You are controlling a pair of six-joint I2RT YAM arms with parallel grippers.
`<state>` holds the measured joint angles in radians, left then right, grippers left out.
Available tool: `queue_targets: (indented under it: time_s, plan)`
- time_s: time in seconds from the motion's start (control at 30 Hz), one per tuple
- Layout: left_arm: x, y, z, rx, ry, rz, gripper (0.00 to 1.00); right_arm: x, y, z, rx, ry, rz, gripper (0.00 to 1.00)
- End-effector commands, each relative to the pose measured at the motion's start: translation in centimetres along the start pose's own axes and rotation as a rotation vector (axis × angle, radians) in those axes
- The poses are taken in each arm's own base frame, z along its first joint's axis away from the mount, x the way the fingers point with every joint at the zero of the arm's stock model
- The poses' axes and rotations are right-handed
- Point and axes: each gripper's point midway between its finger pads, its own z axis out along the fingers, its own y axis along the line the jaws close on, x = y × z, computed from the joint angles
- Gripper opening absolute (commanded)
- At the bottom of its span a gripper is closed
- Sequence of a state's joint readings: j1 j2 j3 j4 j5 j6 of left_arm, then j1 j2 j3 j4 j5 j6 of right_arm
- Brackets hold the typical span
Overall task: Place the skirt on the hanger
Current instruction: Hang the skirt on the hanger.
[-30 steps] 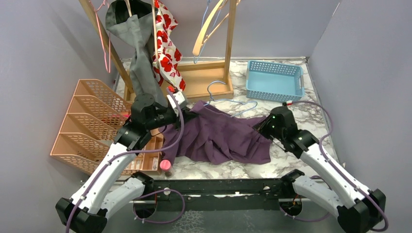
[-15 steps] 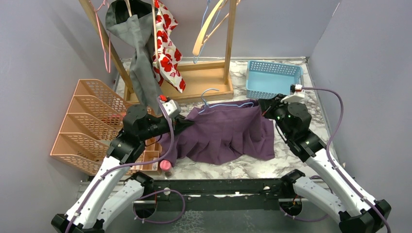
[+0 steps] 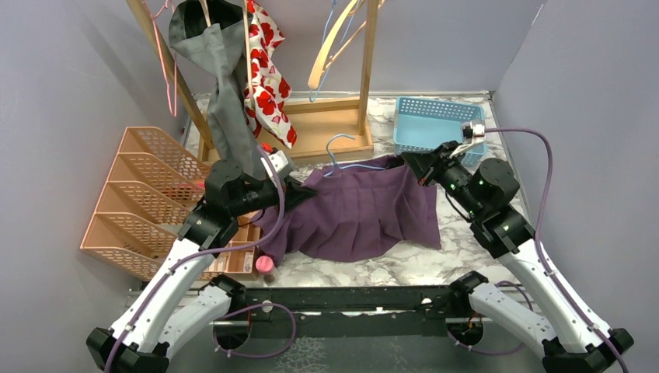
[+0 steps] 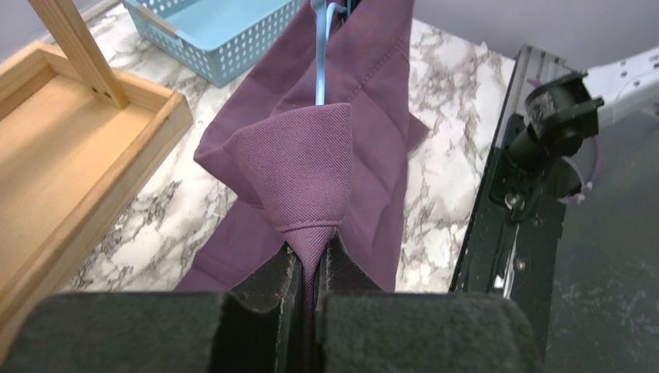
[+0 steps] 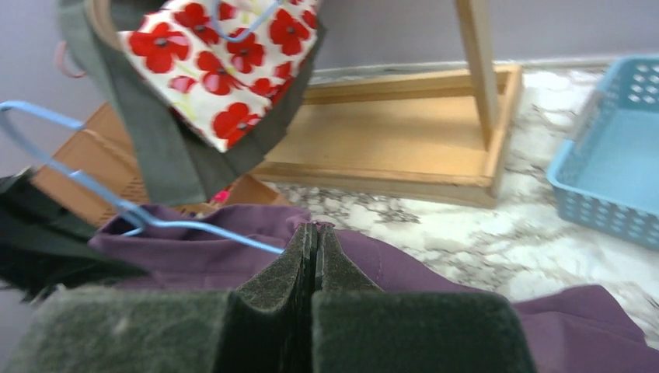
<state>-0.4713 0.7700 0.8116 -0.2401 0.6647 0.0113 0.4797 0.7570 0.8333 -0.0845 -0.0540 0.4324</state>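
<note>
The purple skirt (image 3: 365, 210) hangs stretched between my two grippers above the marble table, and its lower part lies on the table. A light blue wire hanger (image 3: 331, 152) runs along its top edge, with the hook sticking up near the left end. My left gripper (image 3: 299, 190) is shut on a bunched corner of the skirt (image 4: 299, 171), with the hanger (image 4: 320, 54) just beyond it. My right gripper (image 3: 412, 165) is shut on the opposite top edge of the skirt (image 5: 435, 268), where the hanger wire (image 5: 217, 238) meets its fingertips.
A wooden rack (image 3: 326, 132) at the back carries a grey garment (image 3: 225, 93), a poppy-print garment (image 3: 268, 78) and a wooden hanger (image 3: 330, 47). A blue basket (image 3: 439, 128) stands at the back right. An orange mesh organizer (image 3: 144, 198) sits on the left.
Only the right gripper has lifted the skirt. The right one swung up and toward the basket, pulling the top edge taut. The hanger rose off the table with the skirt.
</note>
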Motion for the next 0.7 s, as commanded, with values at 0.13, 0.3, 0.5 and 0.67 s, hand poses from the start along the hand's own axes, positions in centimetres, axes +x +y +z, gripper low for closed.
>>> queue_targets:
  time_s: [0.13,0.3,0.5,0.67]
  plan:
    - [-13.1,0.1,0.2,0.004,-0.282,0.116,0.0,-7.5,7.0,-1.7,-0.248,-0.101,-0.052,0.01]
    - [-19.3,0.1,-0.6,-0.025,-0.37,0.189,0.0,-13.0,9.7,-2.5,-0.298,-0.192,-0.097,0.01]
    - [-19.1,-0.7,0.6,0.076,-0.38,0.188,0.0,-13.1,10.5,-2.5,-0.332,-0.175,-0.096,0.01]
    - [-13.5,-1.2,2.8,0.172,-0.384,0.117,0.0,-5.9,7.9,-1.2,-0.312,-0.005,-0.078,0.01]
